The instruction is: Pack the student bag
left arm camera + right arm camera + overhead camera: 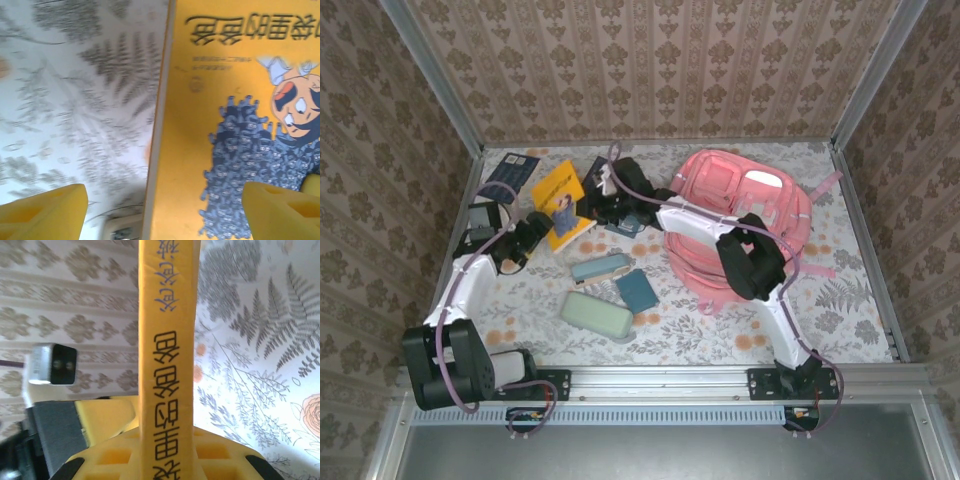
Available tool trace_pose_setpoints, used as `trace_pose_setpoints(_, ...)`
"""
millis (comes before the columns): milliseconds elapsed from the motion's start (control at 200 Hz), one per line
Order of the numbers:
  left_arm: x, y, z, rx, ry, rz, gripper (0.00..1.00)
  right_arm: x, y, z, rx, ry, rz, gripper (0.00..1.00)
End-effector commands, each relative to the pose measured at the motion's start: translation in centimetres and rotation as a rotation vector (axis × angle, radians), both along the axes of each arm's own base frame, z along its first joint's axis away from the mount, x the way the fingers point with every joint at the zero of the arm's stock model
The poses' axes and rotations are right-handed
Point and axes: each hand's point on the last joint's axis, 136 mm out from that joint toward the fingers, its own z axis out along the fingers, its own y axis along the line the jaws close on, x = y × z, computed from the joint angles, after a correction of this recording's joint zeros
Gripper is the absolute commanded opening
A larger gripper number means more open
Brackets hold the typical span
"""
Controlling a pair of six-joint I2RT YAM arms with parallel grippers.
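Pinching the yellow book [167,315], right pincer [167,452].

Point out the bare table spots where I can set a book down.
Bare cloth: front right, between the pink backpack, right arm and near rail; front middle, between the green pencil case and that arm. Crowded centre-left: yellow book, dark blue book, teal notebook.
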Motion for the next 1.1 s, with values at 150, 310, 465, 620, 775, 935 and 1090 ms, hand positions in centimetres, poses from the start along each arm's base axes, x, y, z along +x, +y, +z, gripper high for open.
trace_pose_setpoints(150,3.4,-4.3,7.7,-0.335,-0.252,-0.073,0.82,-0.3,-4.3,12.1,0.253,-0.142,-0.077,0.00)
trace_pose_setpoints(310,4.5,-7.2,10.5,-0.398,-0.324,-0.153,0.83,-1.7,-5.6,14.0,0.313,-0.136,-0.078,0.00)
trace_pose_setpoints(465,5.5,-8.8,11.5,-0.445,-0.352,-0.187,0.79,-2.8,-6.6,15.1,0.342,-0.149,-0.078,0.00)
trace_pose_setpoints(620,6.3,-9.2,13.1,-0.511,-0.407,-0.205,0.71,-3.6,-7.6,15.3,0.355,-0.151,-0.079,0.00)
trace_pose_setpoints(775,6.1,-10.6,14.5,-0.558,-0.446,-0.268,0.54,-4.1,-8.2,14.9,0.346,-0.146,-0.065,0.00)
trace_pose_setpoints(935,5.2,-12.3,14.8,-0.592,-0.456,-0.336,0.33,-3.6,-9.3,14.4,0.330,-0.151,-0.103,0.00)
trace_pose_setpoints(1090,4.7,-12.4,14.9,-0.633,-0.463,-0.328,0.13,-3.3,-9.9,14.2,0.315,-0.159,-0.122,0.00)
